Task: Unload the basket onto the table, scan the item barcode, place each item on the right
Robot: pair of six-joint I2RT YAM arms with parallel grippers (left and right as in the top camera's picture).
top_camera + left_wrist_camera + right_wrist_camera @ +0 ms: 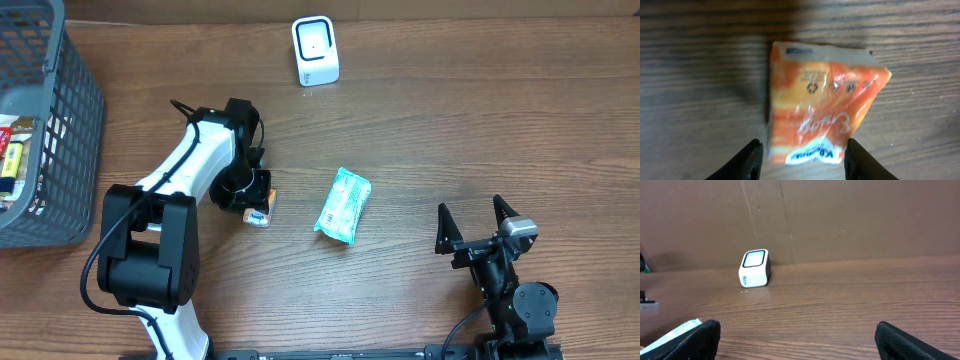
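Our left gripper (805,150) straddles the crinkly orange plastic packet (820,100) left of the worktop's (480,110) middle, grip unclear, right gripper (470,206) spread wide, so we should pinch squarely, then face its barcode to the small white scanner (315,50) by the far edge.

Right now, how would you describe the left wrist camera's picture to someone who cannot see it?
A crinkled orange packet lies on a dark wooden table. The left tool, its two black fingertips apart, straddles the packet's near end.
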